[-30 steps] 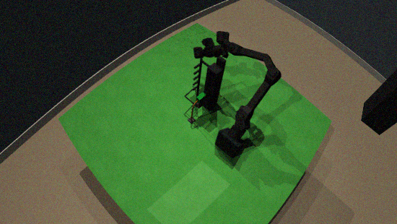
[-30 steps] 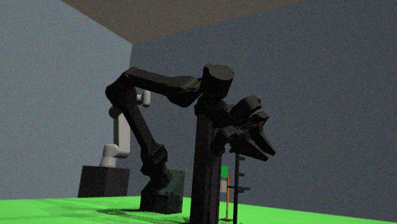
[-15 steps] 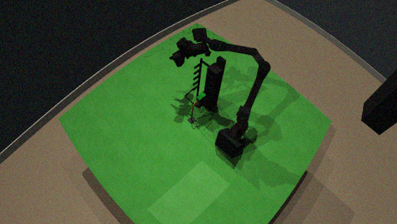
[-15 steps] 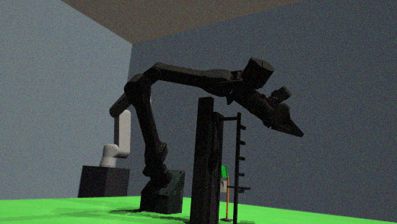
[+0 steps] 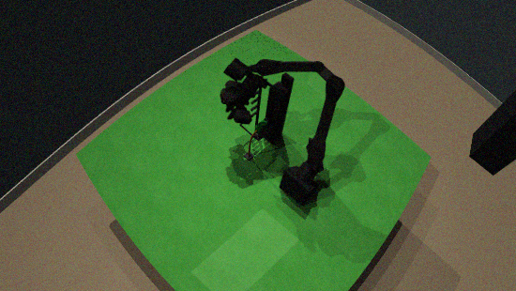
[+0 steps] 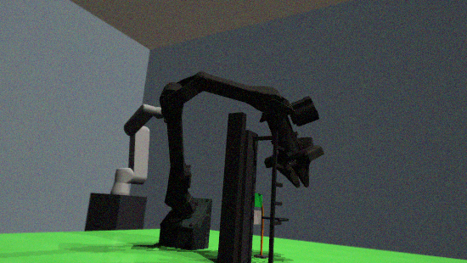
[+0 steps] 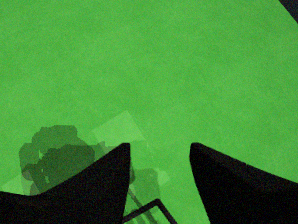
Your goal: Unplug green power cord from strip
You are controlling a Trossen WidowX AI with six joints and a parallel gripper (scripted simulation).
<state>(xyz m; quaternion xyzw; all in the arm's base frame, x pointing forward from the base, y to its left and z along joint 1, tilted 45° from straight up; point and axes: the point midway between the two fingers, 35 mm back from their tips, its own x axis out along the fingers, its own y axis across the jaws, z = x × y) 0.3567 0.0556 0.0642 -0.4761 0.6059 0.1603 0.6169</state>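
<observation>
The green plug point(image 5: 263, 124) point(image 6: 258, 200) sits low against the face of a tall dark upright, just above a pale block point(image 6: 257, 216). The narrow dark strip point(image 6: 250, 170) on that upright looks like the power strip; its sockets cannot be made out. An orange-looking cord point(image 5: 250, 145) point(image 6: 262, 231) hangs from the plug to a small dark piece near the green surface. My gripper point(image 6: 301, 185) point(image 7: 160, 150) points down, higher than the plug and farther out from the upright. Its fingers stand apart with nothing between them. Neither plug nor cord shows in the wrist view.
A thin dark rack point(image 6: 273, 208) with short pegs stands in front of the upright, close to my gripper and wrist. The thick dark post point(image 5: 279, 110) point(image 6: 233, 178) stands between it and my arm's base. Behind are a white arm point(image 6: 142, 153) and its dark pedestal point(image 6: 115, 212).
</observation>
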